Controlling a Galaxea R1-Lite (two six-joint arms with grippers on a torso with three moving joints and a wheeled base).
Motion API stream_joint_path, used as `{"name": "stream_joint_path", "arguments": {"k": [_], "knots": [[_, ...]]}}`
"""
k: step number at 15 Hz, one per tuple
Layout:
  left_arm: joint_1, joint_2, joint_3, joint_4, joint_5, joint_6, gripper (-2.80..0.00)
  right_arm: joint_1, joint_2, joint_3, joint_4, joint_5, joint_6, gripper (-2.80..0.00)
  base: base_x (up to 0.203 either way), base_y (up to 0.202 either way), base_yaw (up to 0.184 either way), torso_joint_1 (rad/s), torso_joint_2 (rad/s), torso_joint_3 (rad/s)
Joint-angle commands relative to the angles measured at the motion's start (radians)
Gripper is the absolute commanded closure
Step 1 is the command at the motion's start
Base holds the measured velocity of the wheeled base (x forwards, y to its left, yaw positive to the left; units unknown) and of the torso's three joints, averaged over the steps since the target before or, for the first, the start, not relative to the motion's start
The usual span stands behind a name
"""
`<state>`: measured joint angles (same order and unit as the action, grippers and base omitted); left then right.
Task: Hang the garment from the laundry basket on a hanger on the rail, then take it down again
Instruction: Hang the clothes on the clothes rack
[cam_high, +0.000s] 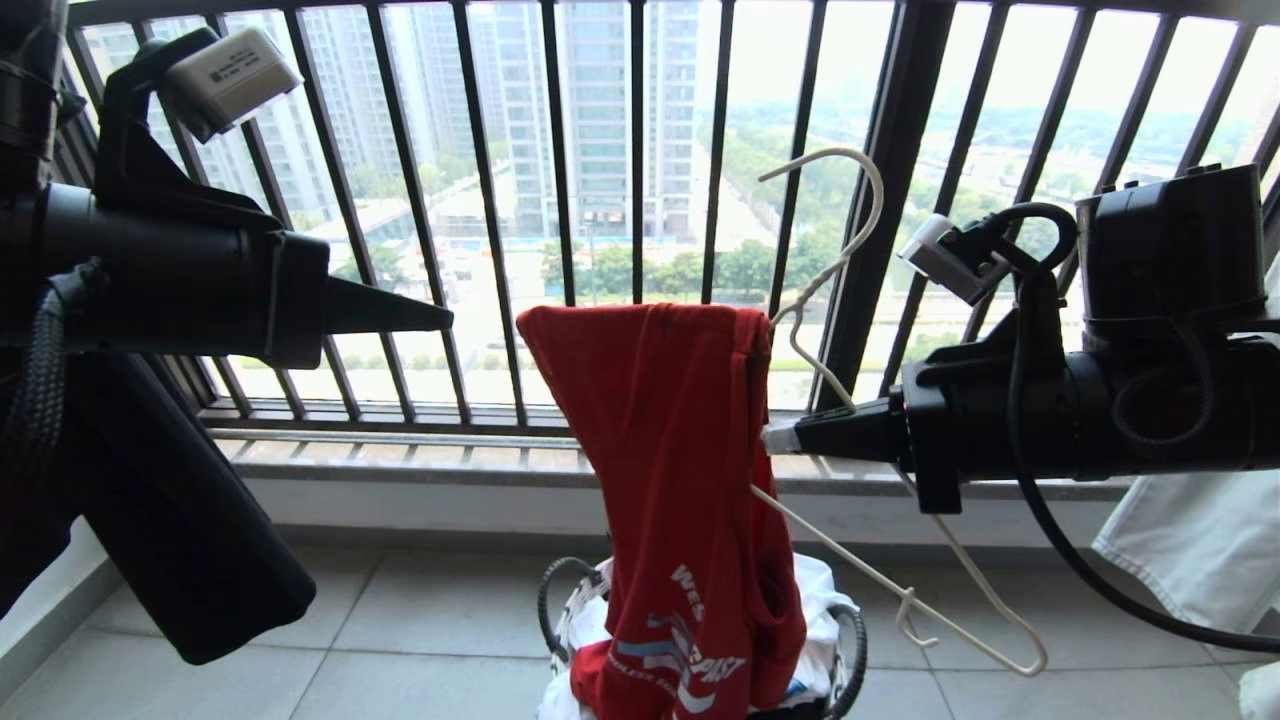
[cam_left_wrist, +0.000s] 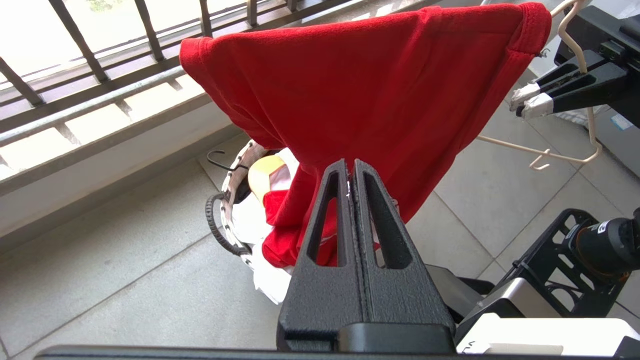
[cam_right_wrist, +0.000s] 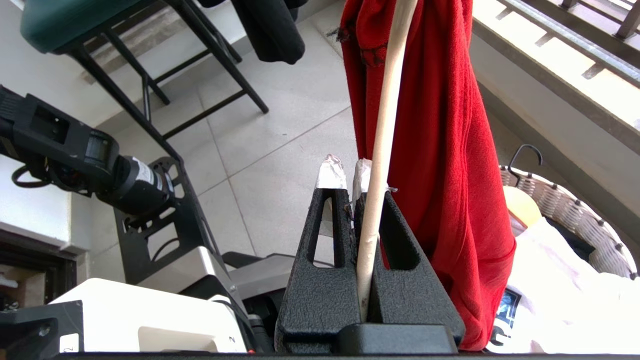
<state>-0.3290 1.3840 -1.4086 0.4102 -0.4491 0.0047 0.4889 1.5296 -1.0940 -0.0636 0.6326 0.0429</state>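
Observation:
The red garment (cam_high: 680, 430) is draped over one arm of the cream-white hanger (cam_high: 876, 195), and its lettered lower end trails into the laundry basket (cam_high: 855, 640) on the floor. My right gripper (cam_high: 770, 440) is shut on the hanger's wire, which runs between its taped fingers (cam_right_wrist: 331, 175) in the right wrist view. The hanger is tilted, with its hook up against the window bars. My left gripper (cam_high: 445, 320) is shut and empty, level, a short way left of the shirt and apart from it. In the left wrist view its tips (cam_left_wrist: 350, 162) point at the hanging cloth (cam_left_wrist: 375, 90). No clothes rail is in view.
Black window railing (cam_high: 640, 200) and a stone ledge (cam_high: 500, 470) stand just behind the shirt. A black garment (cam_high: 170, 540) hangs at the left and a white cloth (cam_high: 1200, 540) at the right. White clothes (cam_high: 830, 590) fill the basket. A black-legged stool (cam_right_wrist: 150, 75) stands behind.

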Motion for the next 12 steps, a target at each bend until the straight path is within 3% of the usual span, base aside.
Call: {"name": "stream_joint_path", "arguments": {"k": [1,4,8,9,12], "knots": [[0.038,0.010,0.020,0.003,-0.048,0.039,0.00,0.002,0.027,-0.044,0.061,0.017,-0.058,0.00,0.000,0.000,0.000,0.000,0.00,0.000],[0.039,0.008,0.073,0.002,-0.184,0.107,0.00,0.000,0.068,-0.093,0.177,0.052,-0.153,0.00,0.000,0.000,0.000,0.000,0.00,0.000],[0.039,0.024,0.172,0.001,-0.406,0.255,0.00,0.005,0.082,-0.121,0.271,0.094,-0.302,0.00,0.000,0.000,0.000,0.000,0.00,0.000],[0.041,0.022,0.202,0.001,-0.460,0.304,-2.80,0.009,0.075,-0.122,0.292,0.123,-0.308,0.00,0.000,0.000,0.000,0.000,0.00,0.000],[0.079,0.022,0.267,0.004,-0.606,0.499,-2.80,0.023,0.063,-0.122,0.342,0.160,-0.314,0.00,0.000,0.000,0.000,0.000,0.00,0.000]]}}
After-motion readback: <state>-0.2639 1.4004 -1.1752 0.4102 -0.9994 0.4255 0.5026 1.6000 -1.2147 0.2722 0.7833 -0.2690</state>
